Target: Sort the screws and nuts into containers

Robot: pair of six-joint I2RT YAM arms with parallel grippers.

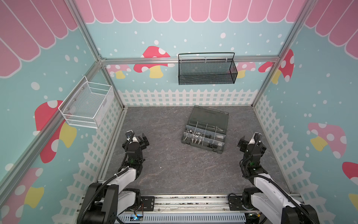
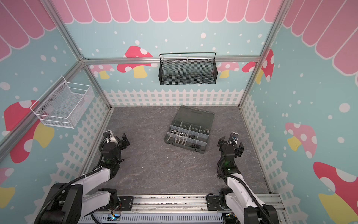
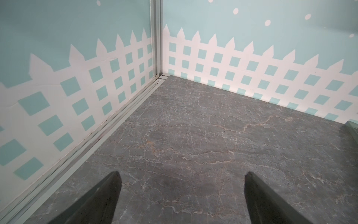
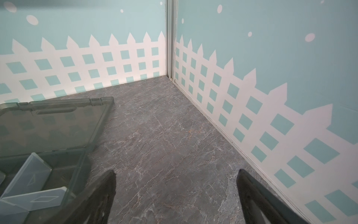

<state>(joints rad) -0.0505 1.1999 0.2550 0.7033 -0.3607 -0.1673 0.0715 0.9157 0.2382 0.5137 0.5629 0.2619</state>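
The grey marbled surface is seen across the lower centre of both top views. Two arms are bent up from the bottom edge. The left gripper is raised left of centre and the right gripper right of centre, and both sets of jaws are spread wide and empty. The organiser box is set right of centre, its lid swung back. Within its containers, the screws are held in the lower-left cells (silver heads), and the nuts just above them.
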